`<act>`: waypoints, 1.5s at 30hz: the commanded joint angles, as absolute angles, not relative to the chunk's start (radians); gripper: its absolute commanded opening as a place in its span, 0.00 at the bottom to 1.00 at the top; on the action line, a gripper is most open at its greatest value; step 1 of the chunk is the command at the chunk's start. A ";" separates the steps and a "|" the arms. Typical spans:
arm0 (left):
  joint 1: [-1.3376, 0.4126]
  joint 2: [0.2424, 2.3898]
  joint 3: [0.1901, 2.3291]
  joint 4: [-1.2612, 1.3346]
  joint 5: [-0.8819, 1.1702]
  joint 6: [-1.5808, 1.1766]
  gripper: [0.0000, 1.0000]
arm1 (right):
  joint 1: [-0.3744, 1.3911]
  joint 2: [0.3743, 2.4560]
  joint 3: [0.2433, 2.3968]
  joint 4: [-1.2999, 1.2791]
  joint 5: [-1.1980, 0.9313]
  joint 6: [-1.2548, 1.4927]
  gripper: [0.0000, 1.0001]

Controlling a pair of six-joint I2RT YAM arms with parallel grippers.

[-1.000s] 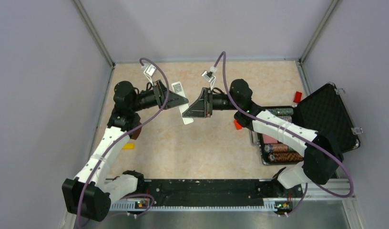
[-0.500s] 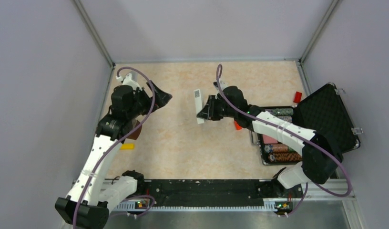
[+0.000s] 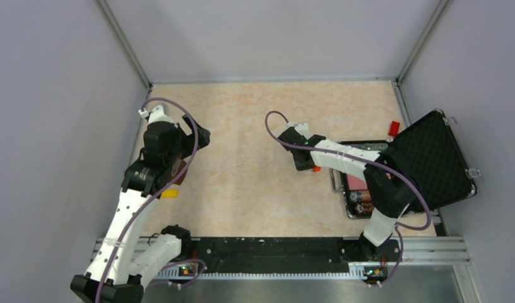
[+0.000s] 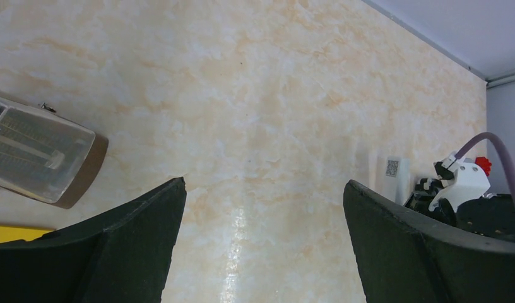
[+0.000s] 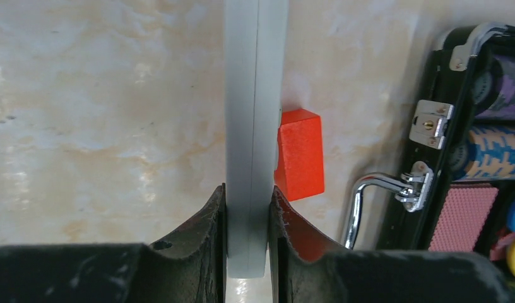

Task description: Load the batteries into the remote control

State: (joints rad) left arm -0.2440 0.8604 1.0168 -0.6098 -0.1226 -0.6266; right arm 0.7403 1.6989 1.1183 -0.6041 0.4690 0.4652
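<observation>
The marbled tabletop [image 3: 242, 189] carries an open black case [image 3: 435, 158] at its right edge. The left hand [image 4: 264, 184] hangs over bare tabletop, spread wide open, with nothing between its fingers. The right hand [image 5: 247, 192] is clamped on the remote control [image 5: 255, 95], held edge-on near the case — a red block [image 5: 300, 151] lies just beside it.

We find the remote control [image 5: 248, 113] near the counter's [image 3: 242, 189] middle, held between the right gripper's [image 5: 248, 196] jaws. A block [image 5: 300, 154] lies just to its right, and the open case [image 3: 432, 164] sits farther right, at the counter's edge. Near the left edge, a bar [image 3: 170, 194] lies closer to us than a box [image 4: 40, 158].
</observation>
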 commanded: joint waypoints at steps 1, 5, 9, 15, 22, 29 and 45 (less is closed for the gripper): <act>-0.244 0.868 1.036 -0.598 -0.165 -0.598 0.99 | 0.781 1.760 1.212 -0.705 0.665 0.430 0.06; -0.243 0.879 1.045 -0.595 -0.176 -0.594 0.99 | 0.797 1.874 1.266 -0.753 0.684 0.431 0.13; -0.242 0.887 1.055 -0.601 -0.189 -0.592 0.99 | 0.820 1.954 1.303 -0.777 0.691 0.438 0.21; -0.239 0.893 1.063 -0.605 -0.172 -0.591 0.99 | 0.851 1.983 1.334 -0.777 0.646 0.451 0.40; -0.236 0.892 1.068 -0.619 -0.174 -0.600 0.99 | 0.857 1.905 1.345 -0.739 0.537 0.455 0.51; -0.235 0.866 1.063 -0.632 -0.158 -0.604 0.99 | 0.851 1.778 1.327 -0.709 0.437 0.489 0.54; -0.235 0.615 0.920 -0.696 -0.137 -0.545 0.99 | 0.782 0.777 0.957 -0.669 0.869 0.508 0.99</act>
